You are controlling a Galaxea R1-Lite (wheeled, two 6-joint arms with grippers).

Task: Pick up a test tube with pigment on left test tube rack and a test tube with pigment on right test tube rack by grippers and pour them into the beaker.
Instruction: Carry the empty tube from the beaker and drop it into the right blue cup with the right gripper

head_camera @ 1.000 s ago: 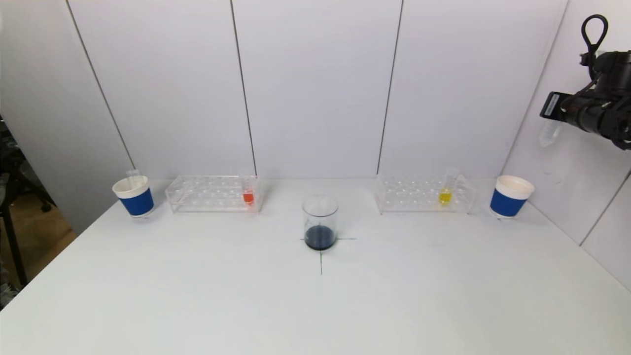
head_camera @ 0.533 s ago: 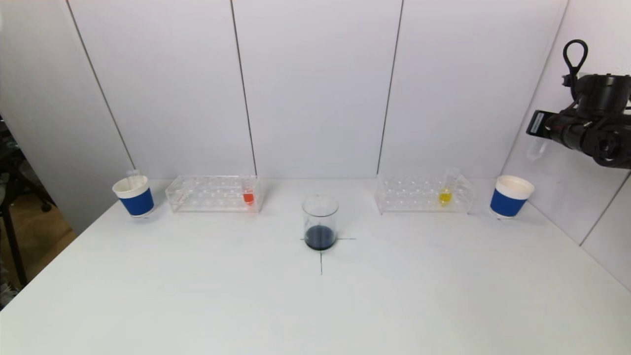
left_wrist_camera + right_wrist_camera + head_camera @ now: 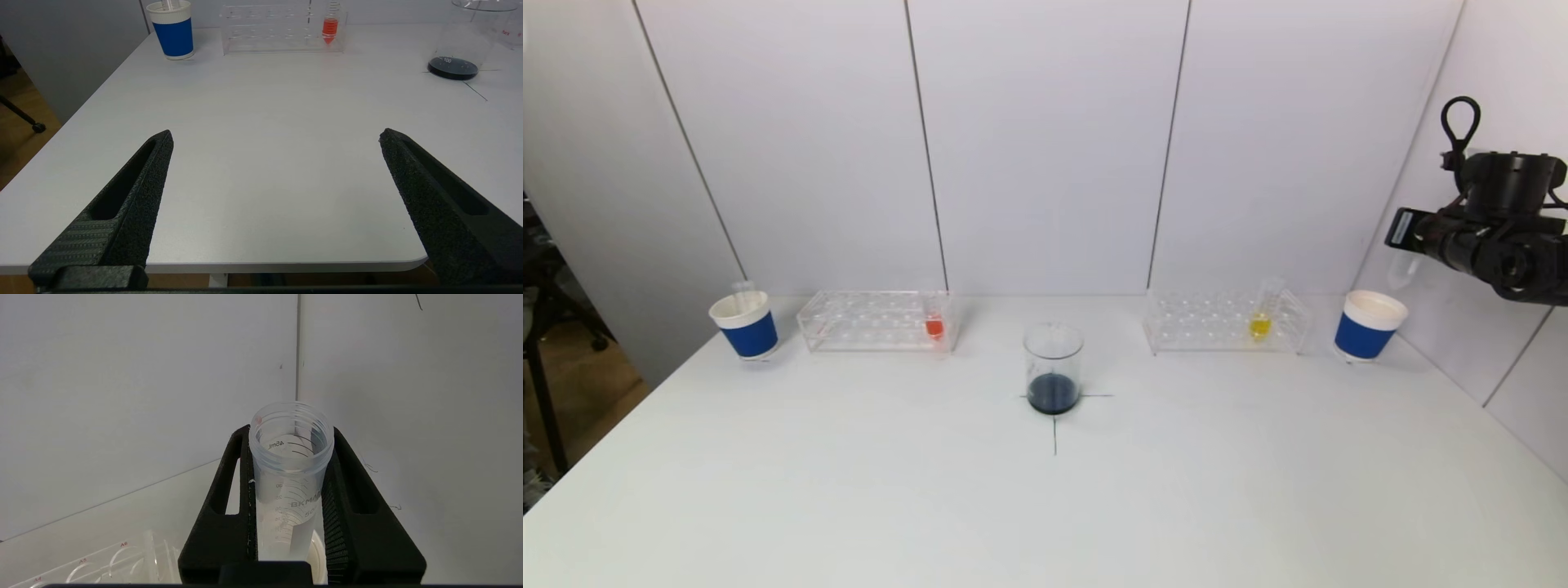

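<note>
My right gripper (image 3: 1407, 238) hangs high at the far right, above the right blue cup (image 3: 1370, 326). It is shut on an empty clear test tube (image 3: 291, 457), whose tip points down (image 3: 1401, 269). A tube with yellow pigment (image 3: 1260, 324) stands in the right rack (image 3: 1225, 321). In the left rack (image 3: 876, 320) stands a tube with red pigment (image 3: 934, 325). The beaker (image 3: 1054, 367) at the table's centre holds dark liquid. My left gripper (image 3: 276, 132) is open over the table's near left edge, holding nothing; the head view does not show it.
A left blue cup (image 3: 744, 325) beside the left rack holds an empty tube (image 3: 742, 287). White wall panels stand close behind the racks and along the right side. A black cross (image 3: 1054, 425) marks the table under the beaker.
My right arm has come down and leftward with the empty tube, ending over the right blue cup. The left gripper has not changed.
</note>
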